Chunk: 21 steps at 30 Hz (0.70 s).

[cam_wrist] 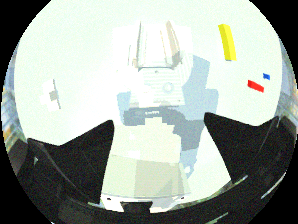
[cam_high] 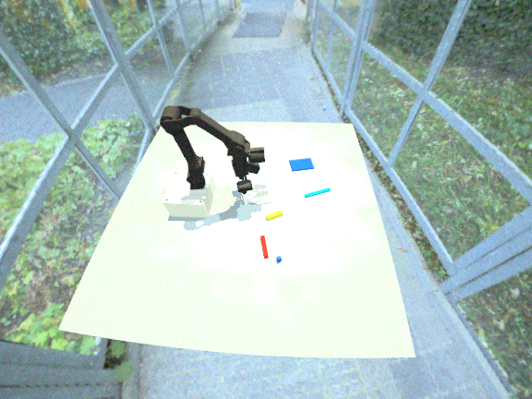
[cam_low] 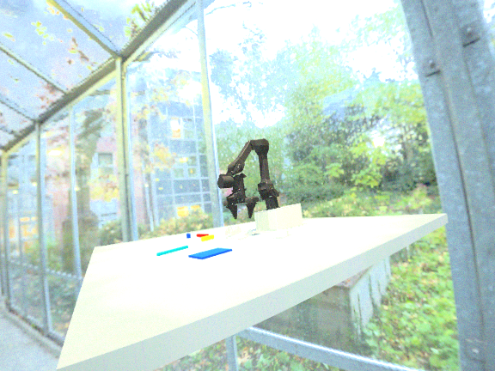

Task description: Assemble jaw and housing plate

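Note:
My gripper [cam_low: 242,218] [cam_wrist: 161,120] is open and empty, its two dark fingers pointing down. It stands above the table, clear of the pale gripper assembly [cam_high: 258,196] [cam_wrist: 155,71]. Two long pale jaws [cam_wrist: 139,46] [cam_wrist: 172,45] lie side by side in the wrist view, apart along their length. A pale ribbed plate [cam_wrist: 156,95] lies across their near ends, with a round mark at its right and a fainter one at its left. Glare and shadow hide the pins and gear teeth. I cannot tell whether the teeth mesh or the plate is fully level.
A yellow block [cam_high: 274,215] [cam_low: 207,238] [cam_wrist: 227,42], a red bar [cam_high: 264,247] [cam_wrist: 255,86], a small blue block [cam_high: 279,259] [cam_wrist: 266,76], a cyan rod [cam_high: 318,192] and a blue plate [cam_high: 301,164] [cam_low: 210,253] lie around the assembly. A small pale piece [cam_wrist: 52,95] lies left in the wrist view.

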Each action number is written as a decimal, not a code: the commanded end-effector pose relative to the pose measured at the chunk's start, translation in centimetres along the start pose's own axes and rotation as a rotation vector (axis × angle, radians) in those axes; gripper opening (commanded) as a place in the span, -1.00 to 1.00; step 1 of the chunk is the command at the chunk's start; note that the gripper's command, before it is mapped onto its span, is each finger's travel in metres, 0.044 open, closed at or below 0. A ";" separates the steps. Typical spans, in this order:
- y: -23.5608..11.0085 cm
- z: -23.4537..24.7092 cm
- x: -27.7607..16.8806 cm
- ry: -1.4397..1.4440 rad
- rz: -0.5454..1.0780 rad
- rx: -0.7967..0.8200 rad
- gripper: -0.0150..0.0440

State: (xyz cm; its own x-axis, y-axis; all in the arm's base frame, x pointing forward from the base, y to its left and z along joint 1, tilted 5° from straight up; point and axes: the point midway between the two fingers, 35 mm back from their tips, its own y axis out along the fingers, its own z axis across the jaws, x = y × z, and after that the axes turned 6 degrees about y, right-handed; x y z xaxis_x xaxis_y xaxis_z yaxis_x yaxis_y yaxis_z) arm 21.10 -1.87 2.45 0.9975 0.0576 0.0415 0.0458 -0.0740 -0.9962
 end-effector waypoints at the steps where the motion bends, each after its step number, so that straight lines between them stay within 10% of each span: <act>1: -3.5 0.2 -0.3 0.008 -0.022 0.000 1.00; 21: -5.0 0.3 -0.9 0.009 -0.021 0.001 1.00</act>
State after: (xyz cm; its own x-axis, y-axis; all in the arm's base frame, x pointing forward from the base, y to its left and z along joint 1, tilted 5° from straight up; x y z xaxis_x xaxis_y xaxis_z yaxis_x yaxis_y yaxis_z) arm 20.02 -1.31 7.26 0.9965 0.0561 0.0620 0.0660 -0.0731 -0.9951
